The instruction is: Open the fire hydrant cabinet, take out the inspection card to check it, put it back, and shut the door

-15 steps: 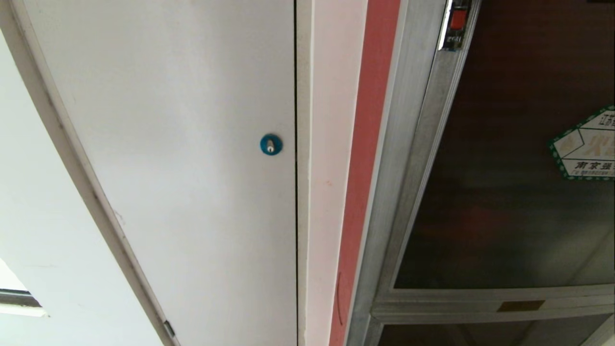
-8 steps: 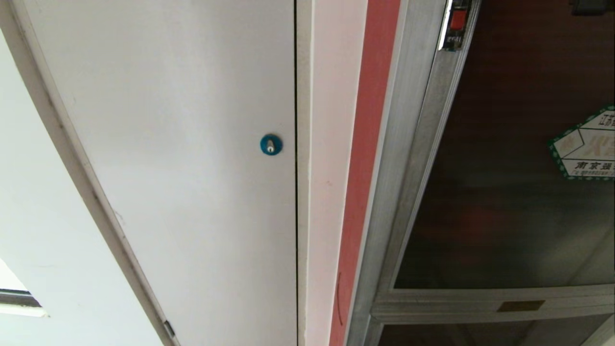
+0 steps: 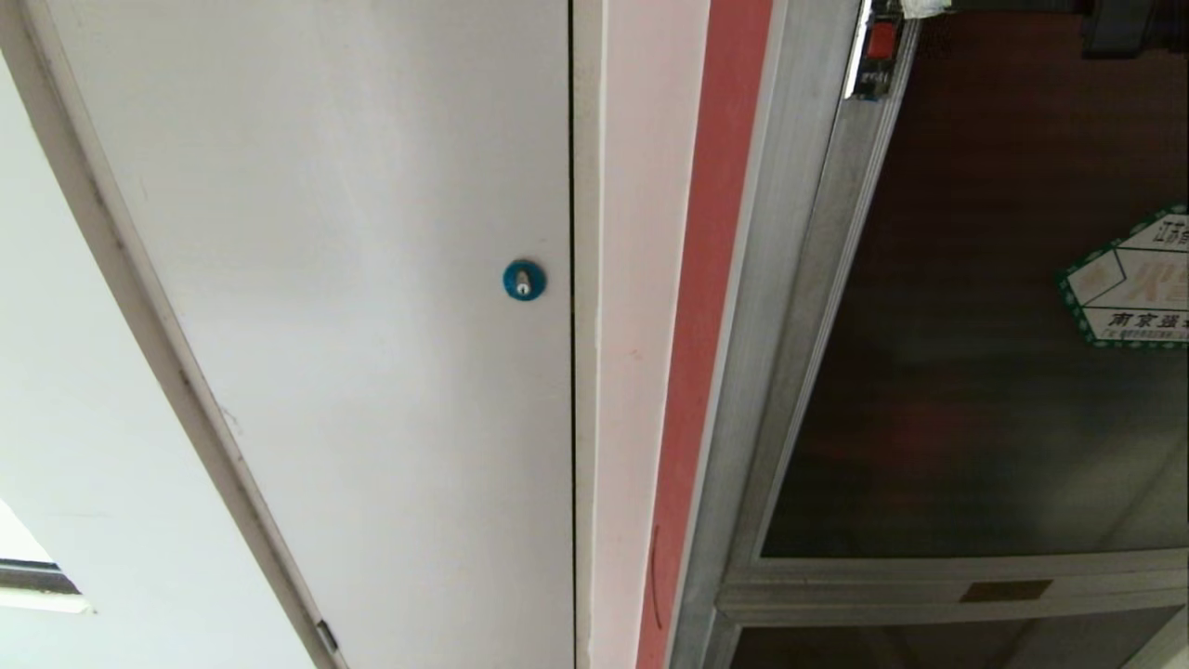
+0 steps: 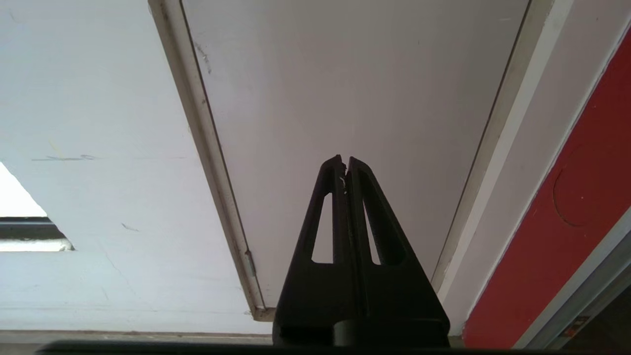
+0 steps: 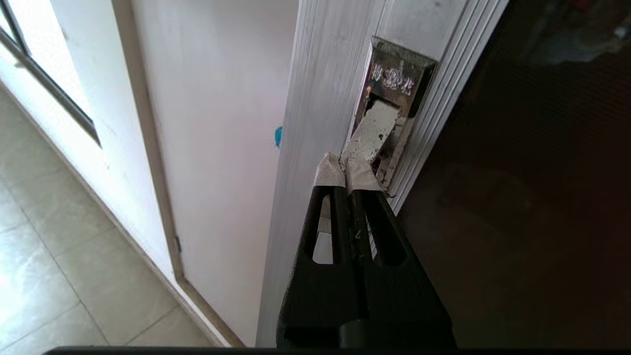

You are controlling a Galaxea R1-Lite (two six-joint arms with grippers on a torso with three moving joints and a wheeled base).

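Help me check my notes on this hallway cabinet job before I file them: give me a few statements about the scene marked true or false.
1. The right gripper has its taped fingers pressed together at the latch on the door. True.
2. The left gripper is wide open. False: it is shut, facing the plain white door.
3. The white door's round lock is red. False: it is blue.
4. A green-bordered sticker is on the dark glass. True.
5. The inspection card hangs from the right gripper. False: no card is in view.
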